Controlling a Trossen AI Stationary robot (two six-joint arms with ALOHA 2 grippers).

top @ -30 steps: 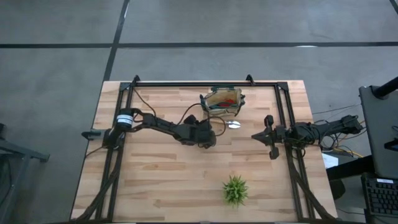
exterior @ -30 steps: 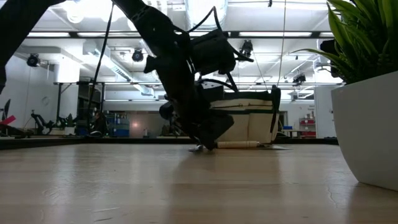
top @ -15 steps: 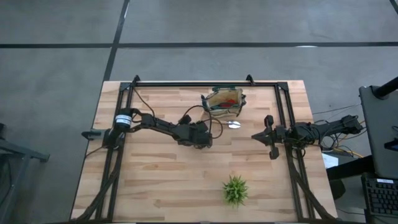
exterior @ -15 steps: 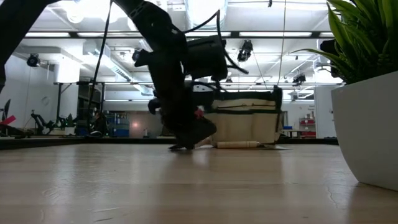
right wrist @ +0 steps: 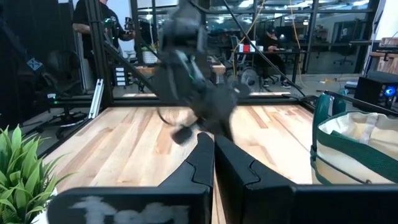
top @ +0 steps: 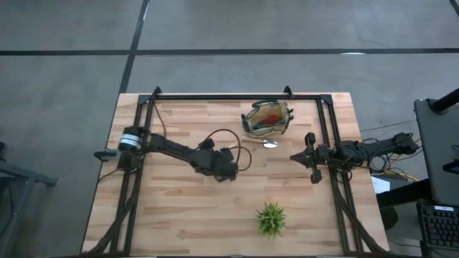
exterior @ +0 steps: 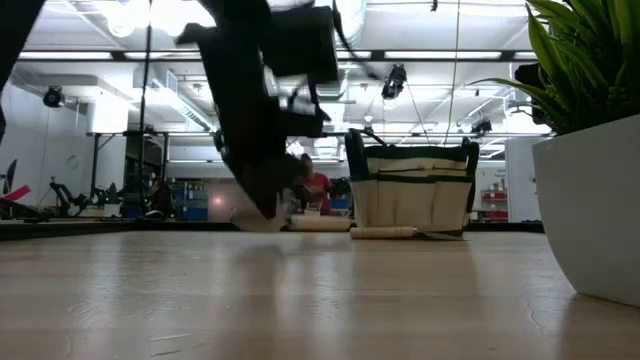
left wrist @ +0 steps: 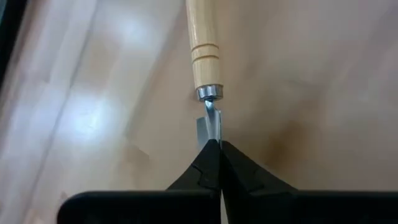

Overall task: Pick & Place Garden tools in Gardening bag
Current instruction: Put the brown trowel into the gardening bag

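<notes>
My left gripper [top: 229, 174] is mid-table, shut on a wooden-handled metal tool [left wrist: 202, 43]. Its pale handle [exterior: 320, 224] sticks out past the fingers toward the gardening bag. The bag [top: 267, 118], tan with green trim, stands upright on its base at the far side, right of centre, with red and dark tools inside. A small silvery tool [top: 270, 143] lies flat on the table just in front of it. That tool's pale handle [exterior: 385, 232] also lies there. My right gripper [top: 295, 156] waits shut at the table's right side. My left gripper pinches the tool's flat metal shank [left wrist: 210, 127], just behind the ferrule, between its two fingertips [left wrist: 208, 163]. The fingers slant down from the table's left side and lie in line with the tool. The handle points away from them, low over the tabletop.
A spiky green plant [top: 272, 218] in a white pot [exterior: 592, 215] stands near the front edge, right of centre. Black frame rails [top: 326, 122] run along the left, far and right sides. Bare wood lies left of and in front of my left gripper.
My left gripper has drawn back from the bag toward the table's near and left edges and has risen, shutting on the wooden-handled tool. The bag has shifted a little toward the right edge and now stands taller and rounder.
</notes>
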